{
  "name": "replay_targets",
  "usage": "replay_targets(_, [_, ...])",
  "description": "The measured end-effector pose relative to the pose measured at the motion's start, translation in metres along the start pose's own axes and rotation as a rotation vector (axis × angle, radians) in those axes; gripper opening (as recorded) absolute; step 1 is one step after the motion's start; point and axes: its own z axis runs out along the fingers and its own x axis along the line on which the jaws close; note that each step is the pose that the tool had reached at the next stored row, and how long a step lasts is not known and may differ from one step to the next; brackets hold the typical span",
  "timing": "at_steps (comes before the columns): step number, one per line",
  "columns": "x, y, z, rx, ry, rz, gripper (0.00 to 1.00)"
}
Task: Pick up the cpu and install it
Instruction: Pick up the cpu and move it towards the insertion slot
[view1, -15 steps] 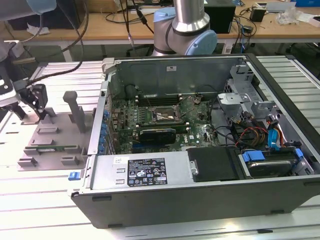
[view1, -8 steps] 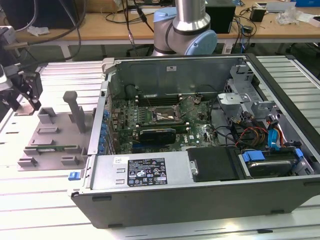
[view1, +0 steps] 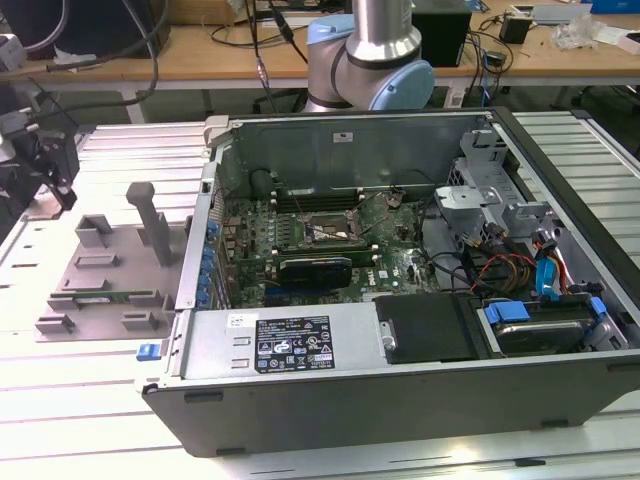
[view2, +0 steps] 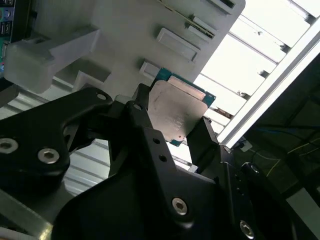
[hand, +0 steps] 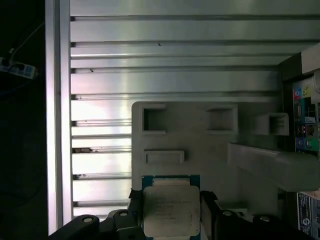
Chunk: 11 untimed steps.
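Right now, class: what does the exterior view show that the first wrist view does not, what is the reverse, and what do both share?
The exterior view adds the motherboard inside the open case, and the arm behind it. The first wrist view adds the cpu, held between the fingers of the gripper. Both share the grey tray, the slatted table and part of the case.

Print in sight, none of it legible

A black label (view1: 292, 343) with white print and a small white sticker (view1: 241, 321) sit on the power supply (view1: 352, 338); in the first wrist view faint marking crosses the cpu (hand: 171, 211) lid — all too small to read.
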Motion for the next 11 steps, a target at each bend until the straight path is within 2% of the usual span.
replay_targets(4, [-0.0004, 0.001, -0.0137, 0.0, -0.0002, 0.0, 0.55])
replay_targets(11, [-0.0008, 0.0033, -0.032, -0.0001, -0.0003, 0.0, 0.55])
